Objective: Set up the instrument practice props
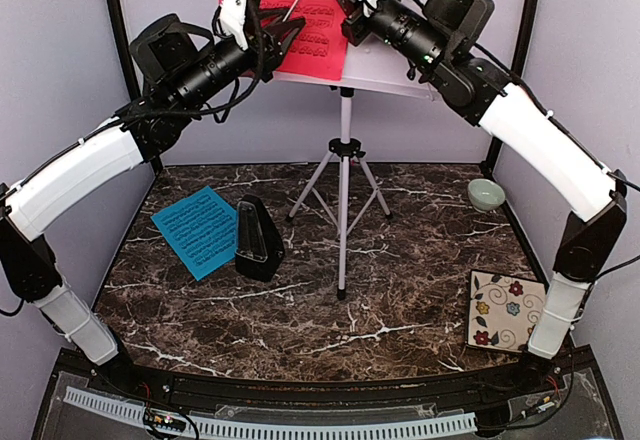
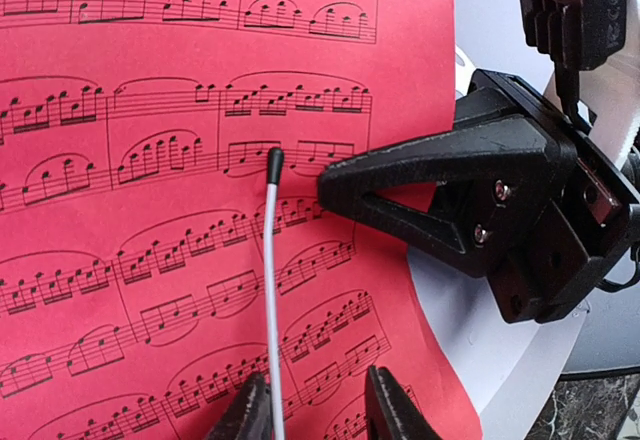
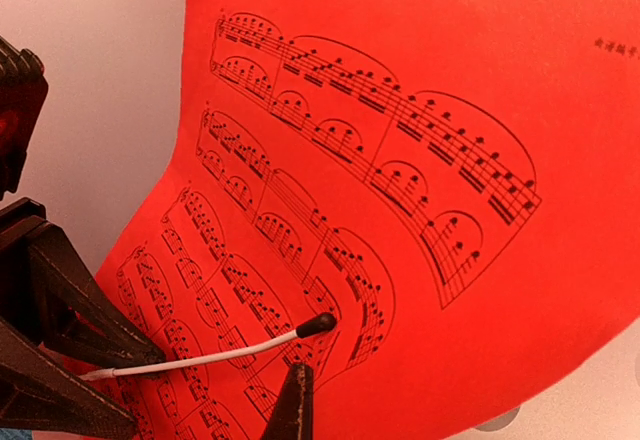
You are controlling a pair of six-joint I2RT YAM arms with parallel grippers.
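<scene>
1. The red page (image 1: pixel 300 20) rests on the music stand (image 1: pixel 344 160), with a wire clip (image 2: pixel 272 290) lying across it.
2. The left gripper (image 2: pixel 318 410) has its jaws slightly apart astride the wire, clamping nothing.
3. The right gripper (image 2: pixel 345 185) has its jaws shut and empty, tip over the page's printed music.
4. Likely left to do: the blue page (image 1: pixel 200 230) lies on the tabletop (image 1: pixel 400 290), just beside the metronome (image 1: pixel 258 240).

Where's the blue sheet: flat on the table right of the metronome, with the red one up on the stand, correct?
Not quite. The blue sheet lies flat on the table left of the metronome, not right; the top view shows it. The red sheet is up on the stand, as you said.
</scene>
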